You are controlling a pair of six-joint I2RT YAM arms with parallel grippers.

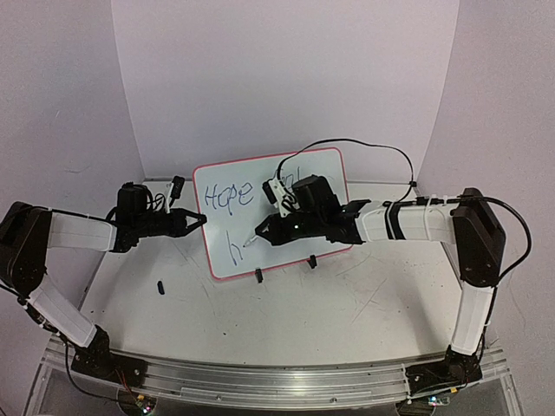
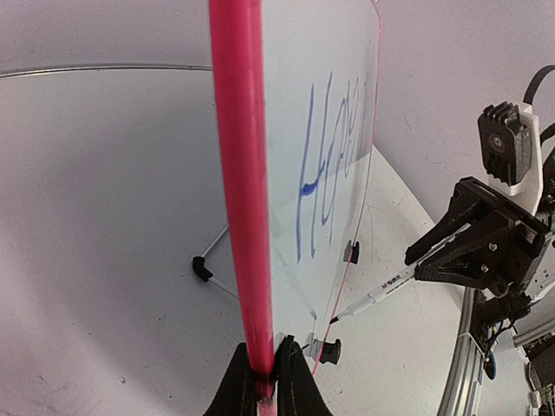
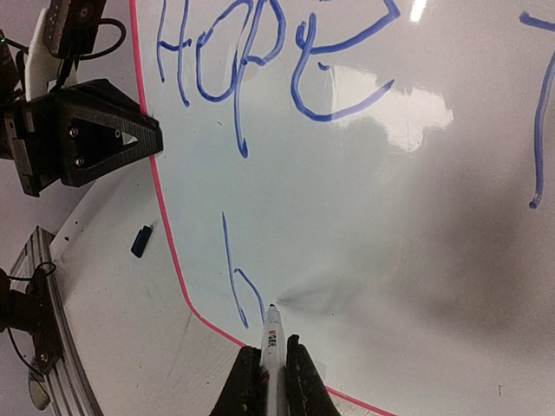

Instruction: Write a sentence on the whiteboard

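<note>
Right wrist view: the right tool (image 3: 274,374) is clenched on a marker (image 3: 273,334), its tip touching the whiteboard (image 3: 408,234) just after the "h" that begins the second line of the sentence (image 3: 238,121). The left tool (image 2: 264,379) pinches the board's red rim, holding it upright on the counter (image 1: 347,303). Pressing too hard could tilt the board in that one-edge grip and break or smear the stroke.

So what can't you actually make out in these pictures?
Top view: the right gripper, holding the marker, covers the whiteboard's second word.
Right wrist view: that word runs off the right edge.
Left wrist view: the board is nearly edge-on, so the lettering blurs past the first letters.
On the table, a small dark object: too small to identify.
</note>
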